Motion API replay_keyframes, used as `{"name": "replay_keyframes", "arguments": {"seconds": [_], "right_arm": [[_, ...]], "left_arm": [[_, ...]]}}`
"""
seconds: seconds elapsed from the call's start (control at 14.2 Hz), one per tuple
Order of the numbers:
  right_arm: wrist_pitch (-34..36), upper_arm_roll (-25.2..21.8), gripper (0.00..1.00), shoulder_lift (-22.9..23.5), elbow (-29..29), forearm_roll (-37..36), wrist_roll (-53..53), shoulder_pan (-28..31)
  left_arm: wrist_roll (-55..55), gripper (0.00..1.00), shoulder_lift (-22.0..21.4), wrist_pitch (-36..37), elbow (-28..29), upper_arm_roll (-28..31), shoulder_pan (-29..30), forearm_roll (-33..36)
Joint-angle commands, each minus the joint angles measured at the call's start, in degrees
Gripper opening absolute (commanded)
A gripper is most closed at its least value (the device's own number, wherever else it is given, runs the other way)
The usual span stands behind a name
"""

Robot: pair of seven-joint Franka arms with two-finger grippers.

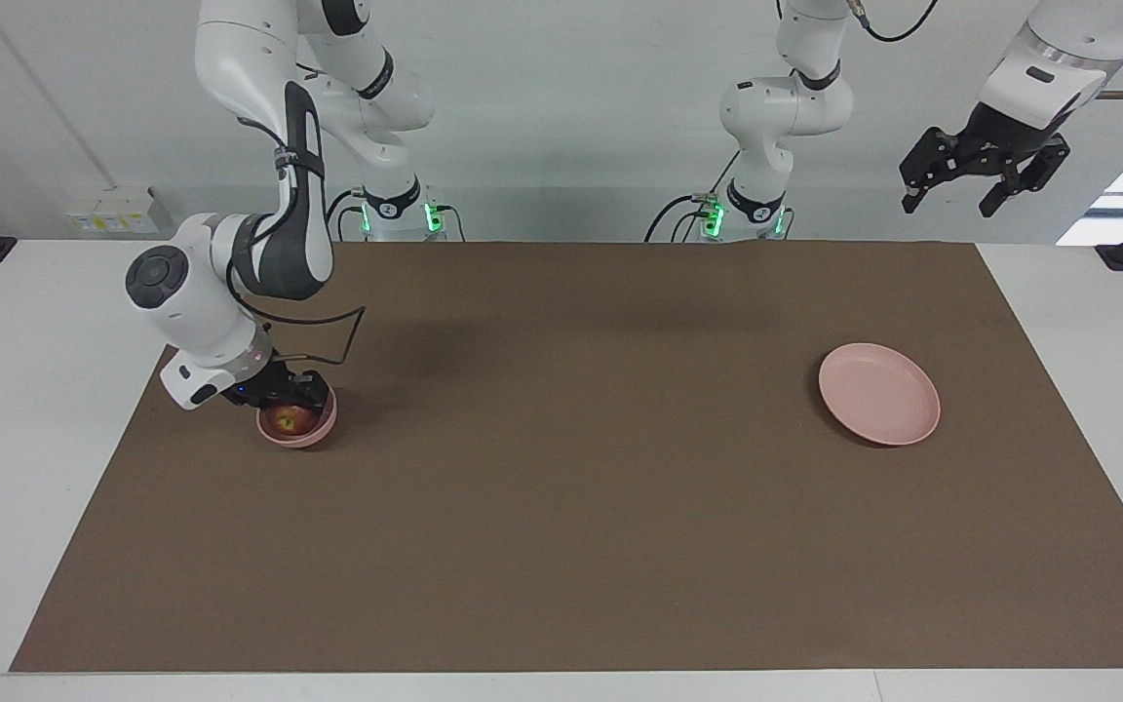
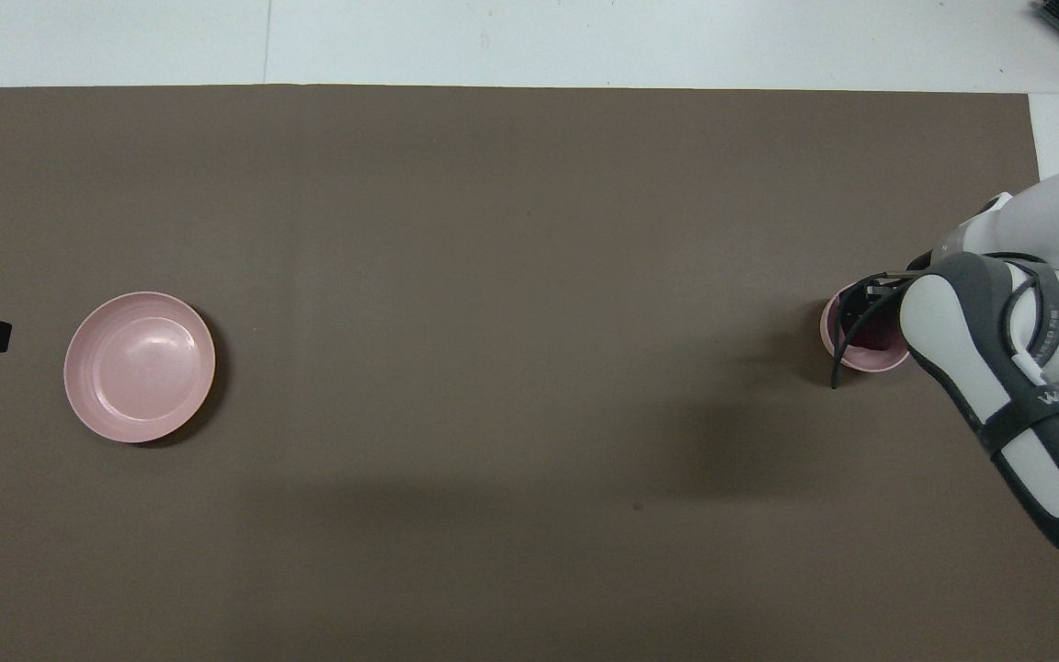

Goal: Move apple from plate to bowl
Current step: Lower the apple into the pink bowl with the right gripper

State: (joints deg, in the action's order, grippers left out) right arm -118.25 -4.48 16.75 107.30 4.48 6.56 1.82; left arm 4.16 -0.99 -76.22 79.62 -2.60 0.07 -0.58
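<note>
Now my right end effector (image 1: 290,400) sits in the middle of the bowl, clamped on the apple (image 1: 288,420) inside: I judge release comes next. Plate (image 1: 879,393) bare; left end effector (image 1: 986,175) waits aloft, fully spread, empty.

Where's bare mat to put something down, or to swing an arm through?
The brown mat is bare between the bowl and the plate, and along the edge farthest from the robots. It's crowded only at the bowl: the right gripper is shut on the apple there. The left gripper waits, raised.
</note>
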Motion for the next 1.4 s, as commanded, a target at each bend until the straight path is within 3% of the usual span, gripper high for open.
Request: {"name": "replay_keyframes", "arguments": {"seconds": [0.0, 0.98, 1.05, 1.12, 1.33], "right_arm": [[-1.0, 0.4, 0.0, 0.2, 0.5, -1.2, 2.0, 0.9], [-2.5, 0.4, 0.0, 1.9, 0.7, -1.2, 1.5, 0.9], [-2.5, 0.4, 0.13, 1.9, 0.8, -1.2, 1.5, 1.0], [-2.5, 0.4, 0.18, 1.9, 0.8, -1.2, 1.5, 0.9], [-2.4, 0.4, 0.46, 1.9, 0.8, -1.2, 1.3, 0.9]], "left_arm": [[-0.1, 1.0, -1.7, 0.0, 1.9, -0.3, 0.5, 0.5], [0.2, 1.0, -1.7, 0.4, 1.8, -0.3, 0.6, 0.5], [0.2, 1.0, -1.7, 0.4, 1.8, -0.3, 0.6, 0.5], [0.2, 1.0, -1.7, 0.4, 1.8, -0.3, 0.6, 0.5], [0.2, 1.0, -1.7, 0.4, 1.8, -0.3, 0.6, 0.5]]}}
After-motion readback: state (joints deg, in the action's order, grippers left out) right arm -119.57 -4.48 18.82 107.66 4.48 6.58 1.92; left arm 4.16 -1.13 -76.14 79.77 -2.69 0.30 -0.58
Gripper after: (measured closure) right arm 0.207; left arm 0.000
